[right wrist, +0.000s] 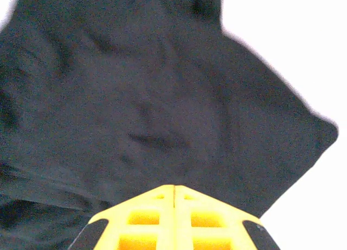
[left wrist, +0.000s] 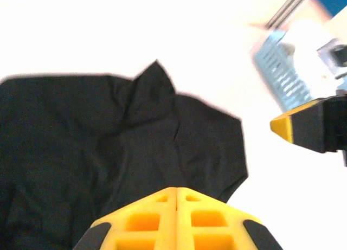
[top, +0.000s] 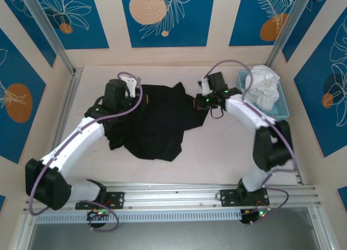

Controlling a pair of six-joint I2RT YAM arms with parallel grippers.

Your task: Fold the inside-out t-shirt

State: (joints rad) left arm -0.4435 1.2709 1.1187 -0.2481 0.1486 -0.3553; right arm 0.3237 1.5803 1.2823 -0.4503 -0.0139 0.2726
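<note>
The left gripper (left wrist: 176,191) is pressing its two yellow ribbed fingers (left wrist: 146,220) together so that their tips are meeting along a thin seam, with no gap showing. The tips are sitting right over the far side of the crumpled black cloth t-shirt (left wrist: 81,141). Whether a fold of the cloth is caught between them cannot be told from the wrist view.

The right gripper (right wrist: 174,188) is clenching in the same way, with its yellow fingers (right wrist: 203,220) closed tip to tip above the dark fabric. Here too it is unclear whether any cloth is pinched.

In the top view, the t-shirt is lying in a rumpled heap on the pale flat table (top: 217,158), in the middle, between the two arms. The left gripper is sitting at the shirt's far-left corner. The right gripper is sitting at its far-right corner, where a point of cloth is reaching toward the fingers. The lower part of the shirt is bunching toward the near side, partly under the left arm's white forearm.

Just beyond the right gripper, at the table's far-right corner, a light blue slatted plastic basket (top: 282,106) is holding a bundled white cloth garment (top: 263,87), well apart from the t-shirt.
</note>
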